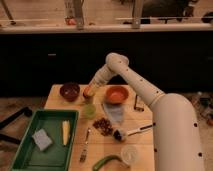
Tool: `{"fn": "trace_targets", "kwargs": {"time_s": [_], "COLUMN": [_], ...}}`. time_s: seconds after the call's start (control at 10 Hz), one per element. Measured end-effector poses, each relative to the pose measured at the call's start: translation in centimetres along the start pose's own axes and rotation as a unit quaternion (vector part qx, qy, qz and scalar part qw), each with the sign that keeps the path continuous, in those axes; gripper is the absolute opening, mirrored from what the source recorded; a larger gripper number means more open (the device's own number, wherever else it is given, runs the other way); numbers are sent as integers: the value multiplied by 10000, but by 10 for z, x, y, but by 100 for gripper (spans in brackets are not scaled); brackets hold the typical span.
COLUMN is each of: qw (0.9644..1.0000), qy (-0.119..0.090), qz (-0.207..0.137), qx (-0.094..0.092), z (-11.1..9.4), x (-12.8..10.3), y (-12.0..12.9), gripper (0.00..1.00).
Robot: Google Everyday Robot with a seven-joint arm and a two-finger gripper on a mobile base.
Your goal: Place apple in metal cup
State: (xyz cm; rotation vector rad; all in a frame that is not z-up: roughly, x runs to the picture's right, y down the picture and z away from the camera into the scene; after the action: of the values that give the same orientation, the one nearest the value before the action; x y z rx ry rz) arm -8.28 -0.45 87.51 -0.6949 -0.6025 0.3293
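Observation:
My gripper (88,93) hangs at the end of the white arm over the table's far left part, between the dark bowl and the orange bowl. A small orange-red apple (87,91) sits at its tip, and the gripper looks shut on it. Just under it stands a small greyish metal cup (89,101), mostly hidden by the gripper. A lime-green round thing (90,111) lies right in front of the cup.
A dark red bowl (70,91) is left of the gripper and an orange bowl (116,94) right of it. A green tray (30,155) holds a sponge and a yellow item. A grey-blue cloth (114,113), dark bits, a fork, a brush, a white cup and a green pepper lie nearer.

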Motion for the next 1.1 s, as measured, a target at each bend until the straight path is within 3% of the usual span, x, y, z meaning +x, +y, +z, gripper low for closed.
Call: {"fn": "trace_targets", "kwargs": {"time_s": [0.4,0.9,1.1], "qw": [10000,10000,10000], "qy": [1,2,1], "qz": [-23,-14,-13], "qx": [-32,-30,-29], "z": [3,3,2], "x": [-1,0,0], "y": [-3,-3,-3], "gripper": [2,47,69]}}
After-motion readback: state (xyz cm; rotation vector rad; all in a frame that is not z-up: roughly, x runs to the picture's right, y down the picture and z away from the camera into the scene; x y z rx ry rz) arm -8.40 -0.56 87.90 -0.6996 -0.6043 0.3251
